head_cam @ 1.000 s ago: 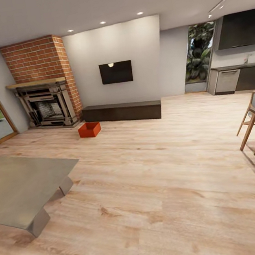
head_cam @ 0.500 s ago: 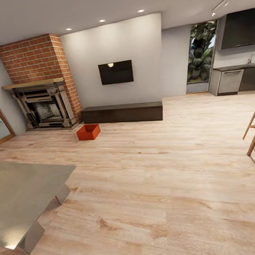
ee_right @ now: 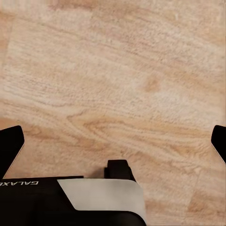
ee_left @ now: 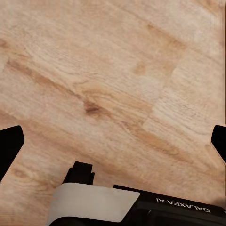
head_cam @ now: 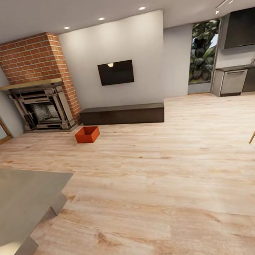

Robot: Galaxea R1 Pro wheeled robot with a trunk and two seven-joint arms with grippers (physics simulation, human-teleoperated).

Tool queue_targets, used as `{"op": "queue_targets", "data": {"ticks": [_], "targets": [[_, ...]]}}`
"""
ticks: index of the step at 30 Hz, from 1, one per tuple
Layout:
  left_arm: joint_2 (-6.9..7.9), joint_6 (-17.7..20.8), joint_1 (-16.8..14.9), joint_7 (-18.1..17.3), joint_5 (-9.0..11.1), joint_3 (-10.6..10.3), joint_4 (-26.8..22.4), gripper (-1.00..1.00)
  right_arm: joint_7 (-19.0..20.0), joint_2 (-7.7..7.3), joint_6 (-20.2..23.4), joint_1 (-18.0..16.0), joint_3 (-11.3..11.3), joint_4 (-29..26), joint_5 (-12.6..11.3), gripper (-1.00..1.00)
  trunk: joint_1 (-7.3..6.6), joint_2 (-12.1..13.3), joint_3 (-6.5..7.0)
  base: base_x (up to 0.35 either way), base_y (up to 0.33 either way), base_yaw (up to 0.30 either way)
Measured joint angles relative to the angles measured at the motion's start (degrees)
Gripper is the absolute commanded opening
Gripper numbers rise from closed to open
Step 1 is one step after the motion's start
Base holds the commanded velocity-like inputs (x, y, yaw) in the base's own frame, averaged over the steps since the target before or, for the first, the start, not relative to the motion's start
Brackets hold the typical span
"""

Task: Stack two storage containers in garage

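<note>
The robot has driven forward over the last second, and the approach is barely begun: one orange-red storage container [head_cam: 87,134] sits on the wood floor [head_cam: 162,188] just before the bench [head_cam: 122,114], both grippers [ee_left: 113,146] [ee_right: 113,146] spread and empty.

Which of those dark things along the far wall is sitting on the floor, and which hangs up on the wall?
The long low bench sits on the wood floor; the black TV hangs above it on the white wall.
</note>
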Motion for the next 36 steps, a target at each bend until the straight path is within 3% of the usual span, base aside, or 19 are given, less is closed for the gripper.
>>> {"op": "queue_targets", "data": {"ticks": [36], "targets": [[0.09, 0.0, 0.0, 0.0, 0.0, 0.0, 0.0, 1.00, 0.0, 0.07, 0.0, 0.0, 0.0, 0.0, 0.1, 1.00, 0.00, 0.0, 0.00, 0.338, 0.000, 0.000]]}}
